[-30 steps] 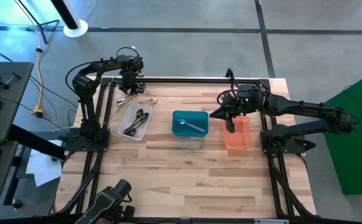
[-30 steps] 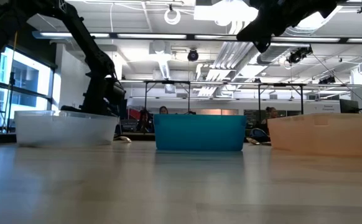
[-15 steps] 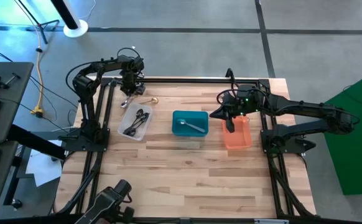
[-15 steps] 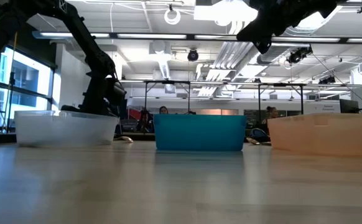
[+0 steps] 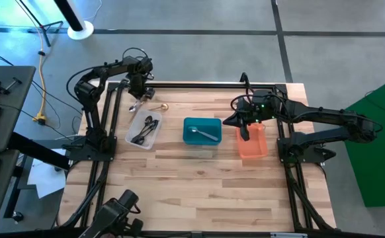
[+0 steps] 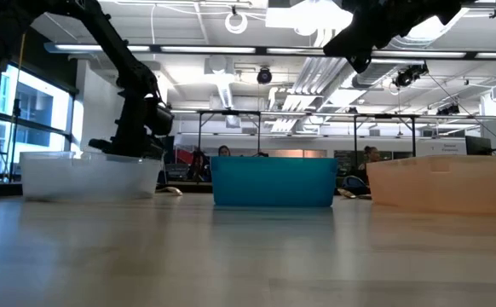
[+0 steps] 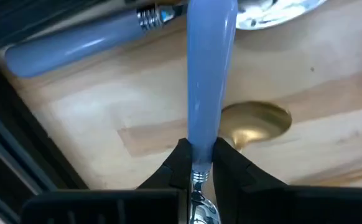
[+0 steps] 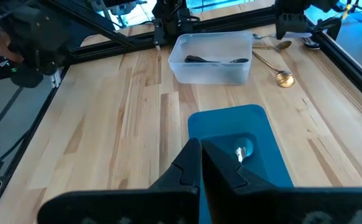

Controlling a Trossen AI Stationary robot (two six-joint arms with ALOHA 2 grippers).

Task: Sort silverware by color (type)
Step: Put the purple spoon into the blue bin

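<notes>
Up at the table's far left corner, the left gripper [image 7: 198,163] is clamped on a silver utensil [image 7: 209,81] beside a gold spoon [image 7: 255,124]. Meanwhile the right gripper [image 8: 201,163], jaws together, hovers between the teal bin [image 5: 202,137] and orange bin [image 5: 253,145].

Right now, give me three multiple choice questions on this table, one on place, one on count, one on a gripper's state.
1. Where is the left gripper?
A. over the orange bin
B. at the far edge, beyond the clear bin
C. inside the teal bin

2. How many bins are on the table?
A. two
B. three
C. four

3. The left gripper is:
A. wide open
B. shut on a silver utensil
C. shut on nothing

Answers: 1 B, the high view shows it there. 2 B, clear, teal bin and orange bin. 3 B, the left wrist view shows its fingers pinching the handle.
</notes>
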